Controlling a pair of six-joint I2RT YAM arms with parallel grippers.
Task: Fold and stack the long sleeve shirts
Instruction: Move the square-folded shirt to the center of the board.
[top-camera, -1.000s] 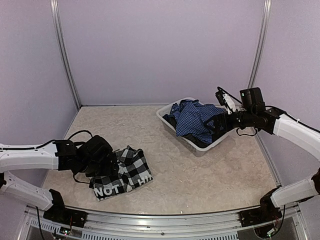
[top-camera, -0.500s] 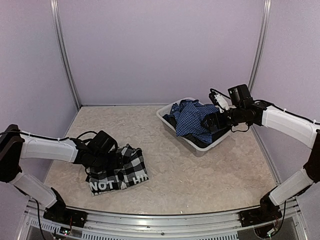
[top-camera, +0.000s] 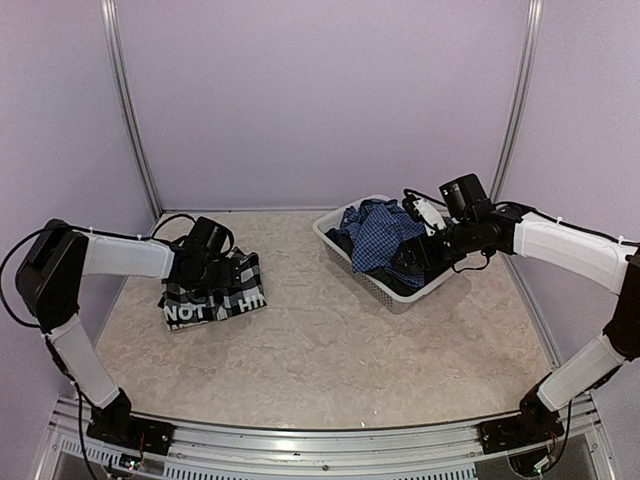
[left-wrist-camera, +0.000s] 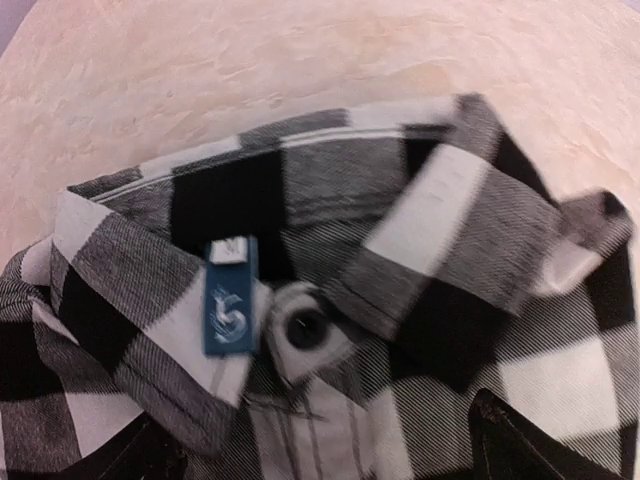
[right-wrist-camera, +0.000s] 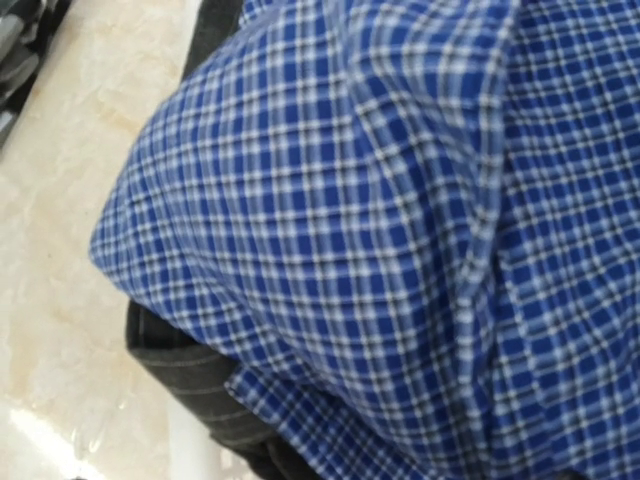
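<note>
Since one second ago, the plaid shirt (top-camera: 213, 298) has travelled from the near-left part of the table (top-camera: 350, 350) to a position further back and left. The left arm has swung back with it. The right arm has advanced leftward, further over the basket (top-camera: 395, 292).

Left gripper (top-camera: 222, 272): positioned over the rear part of the plaid shirt. In the wrist view its fingers (left-wrist-camera: 510, 445) sit at the bottom corners of the frame, spread wide, with the collar lying between and beyond them. The jaws are open. Whether the tips press on the cloth cannot be determined.

Plaid shirt: lies as a compact folded bundle on the left side of the table, white letters (top-camera: 187, 315) toward the near edge. The collar carries a blue label (left-wrist-camera: 230, 295) with a dark button (left-wrist-camera: 305, 330) just beside it.

Right gripper (top-camera: 418, 250): hangs over the right side of the blue shirt (top-camera: 385, 235), jaws spread wide in the overhead view. The wrist view shows the checked cloth at close range. Contact with the cloth cannot be determined.

Blue shirt: heaped in the basket at the rear right, on top of a dark striped cloth (right-wrist-camera: 190, 380). The two shirts are well apart.
</note>
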